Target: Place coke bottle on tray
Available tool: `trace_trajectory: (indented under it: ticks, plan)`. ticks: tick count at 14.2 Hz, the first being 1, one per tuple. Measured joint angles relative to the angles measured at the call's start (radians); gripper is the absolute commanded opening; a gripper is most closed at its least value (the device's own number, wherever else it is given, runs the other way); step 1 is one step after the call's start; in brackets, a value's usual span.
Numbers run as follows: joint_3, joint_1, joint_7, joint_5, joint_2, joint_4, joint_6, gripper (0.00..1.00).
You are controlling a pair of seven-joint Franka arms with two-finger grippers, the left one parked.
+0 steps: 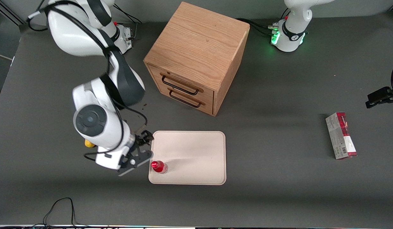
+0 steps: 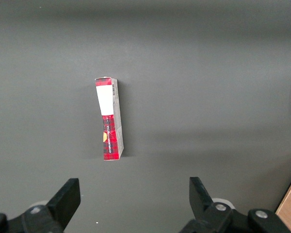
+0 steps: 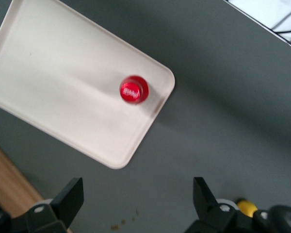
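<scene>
The coke bottle [image 1: 159,166] stands upright on the tray [image 1: 196,152], in the tray's corner nearest the front camera at the working arm's end, its red cap facing up. The gripper [image 1: 140,152] hangs just beside that same end of the tray, above the bench [image 1: 279,197], its fingers [image 3: 68,201] spread wide and holding nothing. Farther from the camera than the tray sits a wooden drawer cabinet [image 1: 196,60]. A red-and-grey carton [image 1: 341,135] lies toward the parked arm's end.

Wooden drawer cabinet [image 1: 196,60] and red-and-grey carton [image 1: 341,135] lie well apart.
</scene>
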Motion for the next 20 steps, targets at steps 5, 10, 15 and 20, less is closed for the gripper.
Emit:
trace_trajectory:
  ticks: [5, 10, 15, 20]
  plan:
    - [-0.022, -0.052, 0.002, 0.0, -0.161, -0.004, -0.226, 1.0]
    - [-0.026, -0.185, 0.0, 0.004, -0.403, -0.305, -0.078, 1.0]
    - [-0.078, -0.281, 0.009, 0.031, -0.689, -0.691, 0.071, 1.0]
    - [-0.161, -0.295, 0.009, 0.047, -0.763, -0.771, 0.043, 1.0]
